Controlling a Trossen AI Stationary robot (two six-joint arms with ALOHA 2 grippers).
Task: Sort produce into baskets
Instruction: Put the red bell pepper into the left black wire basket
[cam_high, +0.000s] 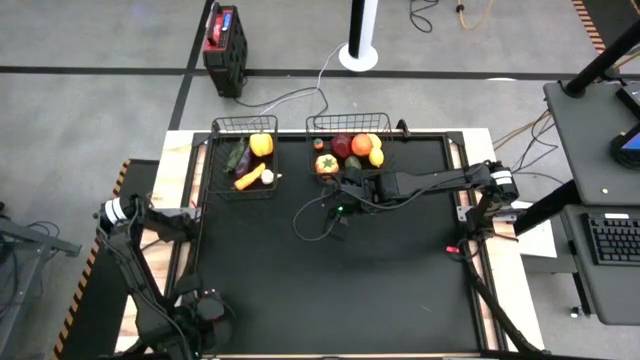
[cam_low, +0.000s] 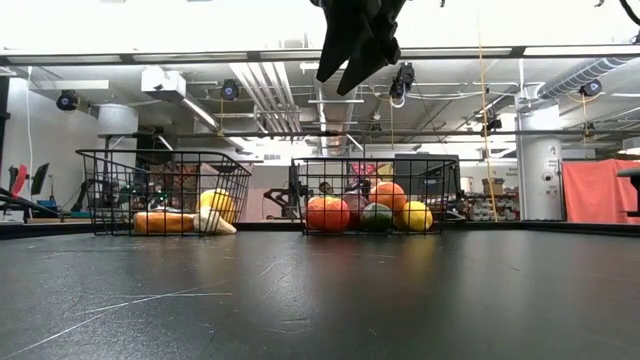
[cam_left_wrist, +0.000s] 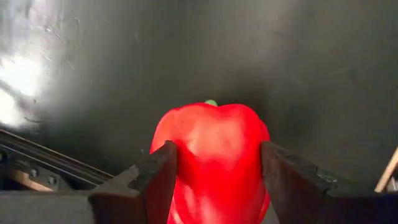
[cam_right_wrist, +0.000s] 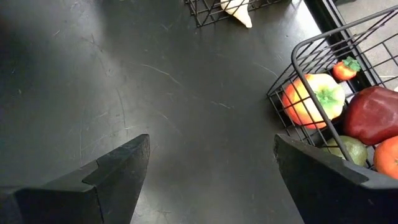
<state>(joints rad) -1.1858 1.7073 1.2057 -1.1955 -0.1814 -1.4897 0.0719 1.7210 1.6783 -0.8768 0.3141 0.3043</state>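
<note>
A red pepper (cam_left_wrist: 211, 155) with a green stem lies on its side on the black mat; it shows only in the left wrist view. My left gripper (cam_left_wrist: 214, 152) is by the table's left edge (cam_high: 192, 222), pointing steeply down, its fingers closed against the pepper. My right gripper (cam_right_wrist: 211, 149) hangs open over the mat (cam_high: 338, 192), just in front of the wider basket (cam_high: 350, 122), holding nothing. That basket contains an orange, a lemon, a red fruit and an orange-yellow pepper. The narrower basket (cam_high: 243, 190) contains a yellow pepper, an eggplant, a carrot and garlic. My left gripper pinches the red pepper's two bulging sides (cam_left_wrist: 180, 168) between its two fingers (cam_left_wrist: 155, 174), partway down the body from the stem end. The fingers come from above, slanting steeply down. Whether the pepper is clear of the mat, I cannot tell.
A thin cable (cam_high: 310, 215) loops out from my right arm beside its gripper. The table's left rail (cam_left_wrist: 50, 165) runs close beside the pepper. The middle and near part of the mat (cam_high: 330, 290) is bare. Both baskets stand at the far edge.
</note>
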